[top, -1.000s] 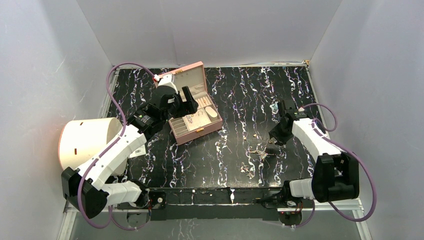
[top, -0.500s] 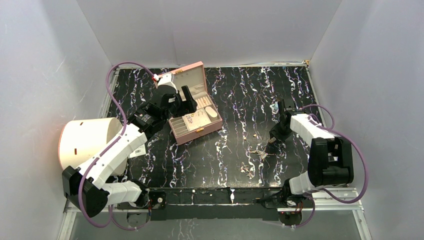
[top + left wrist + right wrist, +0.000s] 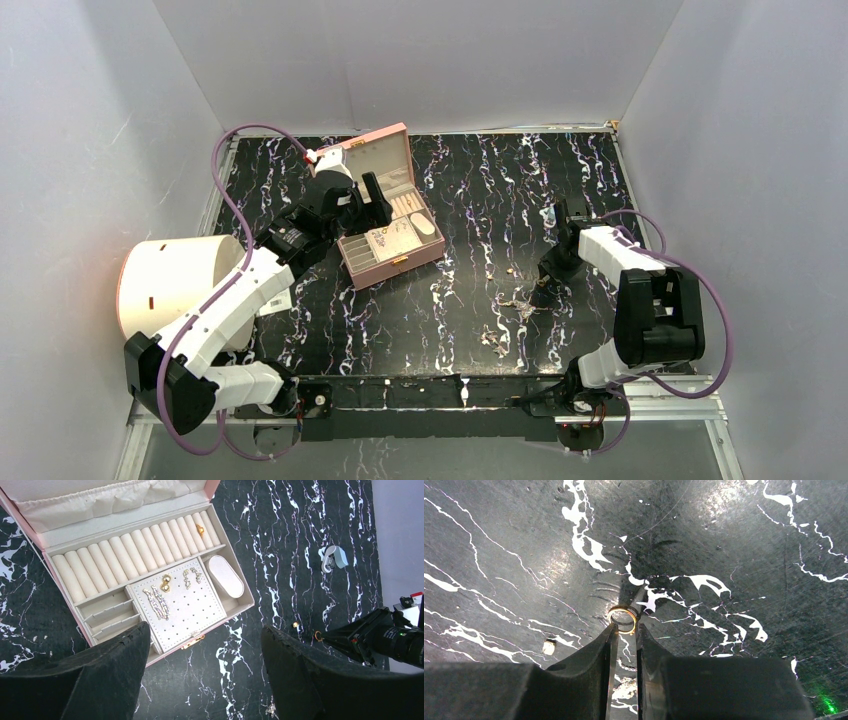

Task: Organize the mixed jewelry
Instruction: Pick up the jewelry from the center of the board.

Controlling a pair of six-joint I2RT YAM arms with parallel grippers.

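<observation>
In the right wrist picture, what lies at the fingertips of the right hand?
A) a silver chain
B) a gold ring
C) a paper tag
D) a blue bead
B: a gold ring sits right at the tips of the right hand.

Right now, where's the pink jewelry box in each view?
Top external: pink jewelry box, open, left of centre.
Left wrist: pink jewelry box fills the upper left, lid open.
Right wrist: not in it.
Shared landmark: black white-veined table, in all three.
</observation>
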